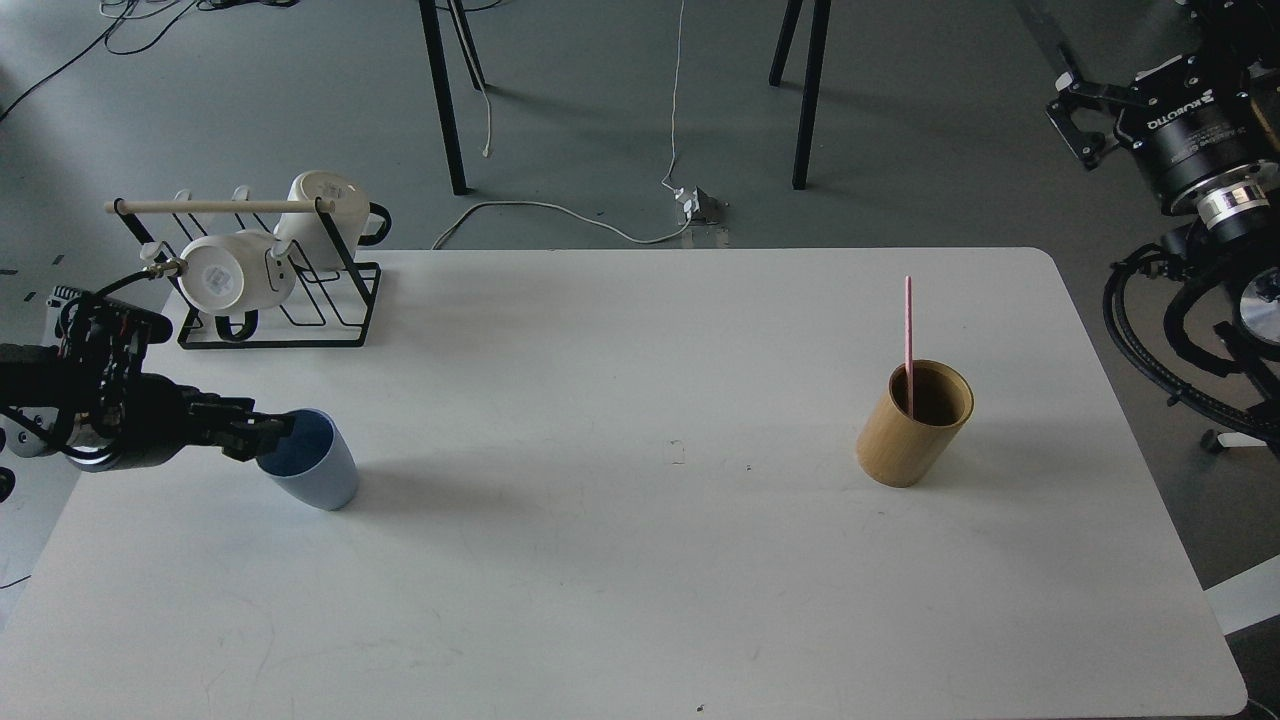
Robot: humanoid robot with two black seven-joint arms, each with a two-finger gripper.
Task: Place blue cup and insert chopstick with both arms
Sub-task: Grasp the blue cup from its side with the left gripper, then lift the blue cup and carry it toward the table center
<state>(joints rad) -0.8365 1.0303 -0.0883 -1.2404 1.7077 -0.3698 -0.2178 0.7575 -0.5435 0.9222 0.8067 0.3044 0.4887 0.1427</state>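
Gripping of the small pale blue matte cup [312,472] at its rim is being done by the left end effector [262,433], fingers clamped, at the white table's [620,560] left edge. The thin pink chopstick [908,335] is standing upright in the tan bamboo cylinder [913,423], nearer the right end effector [1078,118], whose fingers are spread apart.

The cup [313,466] is held just above the bench [640,600] near its left edge, with the left gripper [262,432] at its rim. Behind it, at the far left corner, sits a rack [285,300] carrying two mugs [240,275]. Well apart to the right stands a holder [912,428] with the chopstick [908,330] upright in it. The right gripper [1075,115] hangs off the bench, far right.
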